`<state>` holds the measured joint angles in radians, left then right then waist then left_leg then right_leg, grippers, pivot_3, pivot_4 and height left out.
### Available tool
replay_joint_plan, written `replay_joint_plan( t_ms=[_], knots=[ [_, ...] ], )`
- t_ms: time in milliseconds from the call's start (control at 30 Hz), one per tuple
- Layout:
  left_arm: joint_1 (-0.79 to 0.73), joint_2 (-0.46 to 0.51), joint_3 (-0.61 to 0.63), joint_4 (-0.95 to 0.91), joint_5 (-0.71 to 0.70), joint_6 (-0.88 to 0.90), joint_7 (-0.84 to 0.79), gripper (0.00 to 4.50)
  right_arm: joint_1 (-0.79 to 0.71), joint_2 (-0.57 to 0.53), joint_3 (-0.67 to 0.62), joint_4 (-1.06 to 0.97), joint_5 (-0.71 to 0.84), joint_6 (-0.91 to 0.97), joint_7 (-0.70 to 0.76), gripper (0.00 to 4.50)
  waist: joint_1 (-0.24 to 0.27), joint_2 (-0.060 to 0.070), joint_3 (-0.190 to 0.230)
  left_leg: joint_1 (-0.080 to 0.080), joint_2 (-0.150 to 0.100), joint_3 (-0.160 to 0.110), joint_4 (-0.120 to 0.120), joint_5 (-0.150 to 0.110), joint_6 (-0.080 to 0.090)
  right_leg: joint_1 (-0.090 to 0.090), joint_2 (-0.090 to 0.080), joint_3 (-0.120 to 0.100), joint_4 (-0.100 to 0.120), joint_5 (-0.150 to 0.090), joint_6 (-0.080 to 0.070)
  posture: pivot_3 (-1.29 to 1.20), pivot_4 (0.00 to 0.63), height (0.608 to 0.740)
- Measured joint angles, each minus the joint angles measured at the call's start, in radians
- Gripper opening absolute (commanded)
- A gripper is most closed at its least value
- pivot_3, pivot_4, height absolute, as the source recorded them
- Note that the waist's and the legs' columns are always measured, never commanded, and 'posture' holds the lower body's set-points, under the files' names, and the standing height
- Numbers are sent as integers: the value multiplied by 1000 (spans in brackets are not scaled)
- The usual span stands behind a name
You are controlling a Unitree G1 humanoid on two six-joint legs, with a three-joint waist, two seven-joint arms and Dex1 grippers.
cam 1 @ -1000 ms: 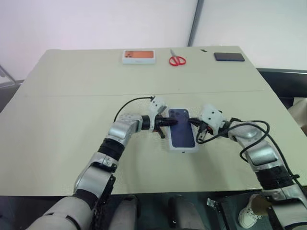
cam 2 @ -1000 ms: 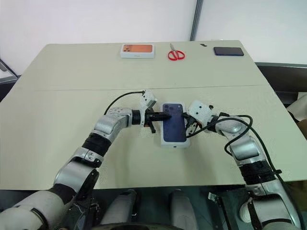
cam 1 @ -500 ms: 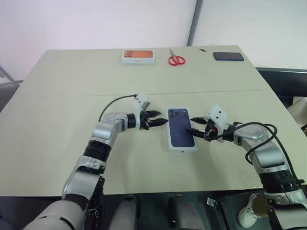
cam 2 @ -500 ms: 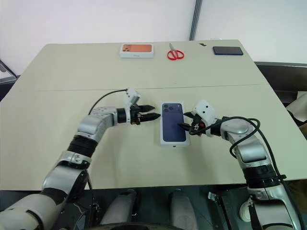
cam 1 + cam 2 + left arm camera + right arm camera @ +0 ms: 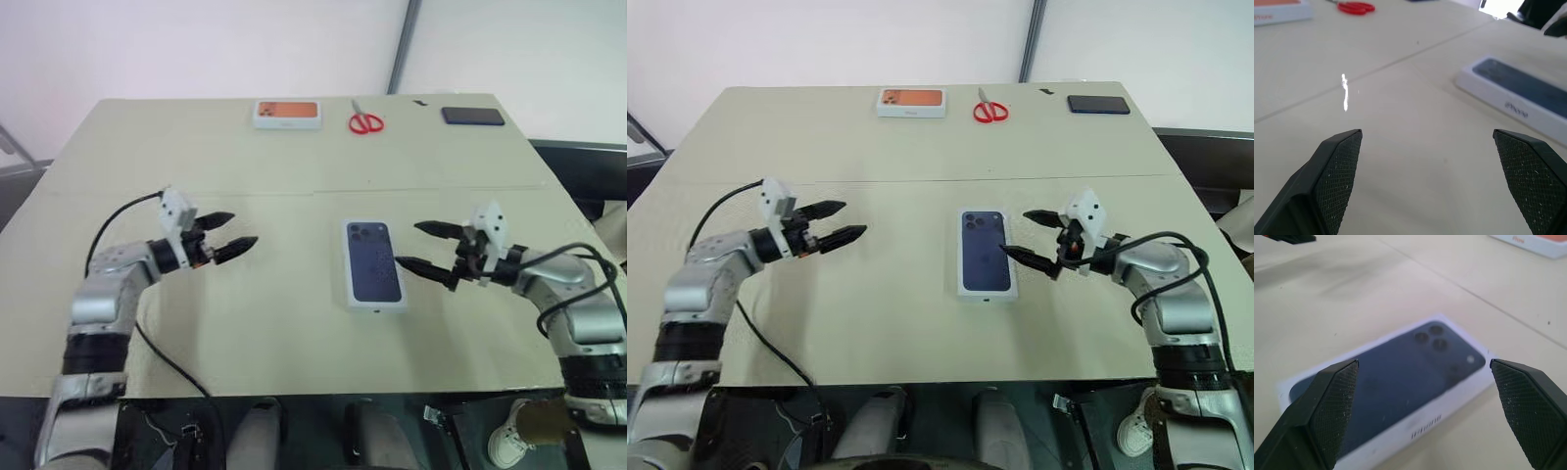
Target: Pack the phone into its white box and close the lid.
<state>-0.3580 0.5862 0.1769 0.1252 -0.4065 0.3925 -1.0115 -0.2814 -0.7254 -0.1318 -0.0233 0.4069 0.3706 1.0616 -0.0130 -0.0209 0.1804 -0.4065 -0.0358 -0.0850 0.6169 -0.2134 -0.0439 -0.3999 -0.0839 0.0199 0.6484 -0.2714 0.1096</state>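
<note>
The lid (image 5: 372, 264), white-sided with a dark blue phone printed on top, lies flat over the white box (image 5: 1420, 428) at the middle of the table (image 5: 294, 323). The phone itself is hidden. My left gripper (image 5: 243, 228) hovers open well to the left of the box, its tips pointing toward it, with nothing between them. Just to the right of the box my right gripper (image 5: 407, 244) stands open and empty, one fingertip close to the lid's right edge. In the right wrist view the lid (image 5: 1396, 377) lies ahead between the spread fingers.
Along the table's far edge lie a white box with an orange picture (image 5: 288, 114), red scissors (image 5: 365, 121) and a small black phone (image 5: 472, 116). A seam (image 5: 196, 194) runs across the tabletop behind the box.
Both grippers, shut against the lid a second ago, have opened and drawn off it. The left one swung far to the left; the right one backed off a little to the right.
</note>
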Motion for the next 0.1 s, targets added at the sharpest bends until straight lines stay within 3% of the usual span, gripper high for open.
replay_joint_plan(
  t_ms=[100],
  knots=[
    [92, 15, 31, -36, -19, 0, 11, 4500, 37, -28, -18, -2, 1, -10, 15, 4489, -1, 0, 0, 0, 0, 0, 0, 0, 0, 0, 0, 0, 0, 0, 0, 0, 150, 740]
  ],
)
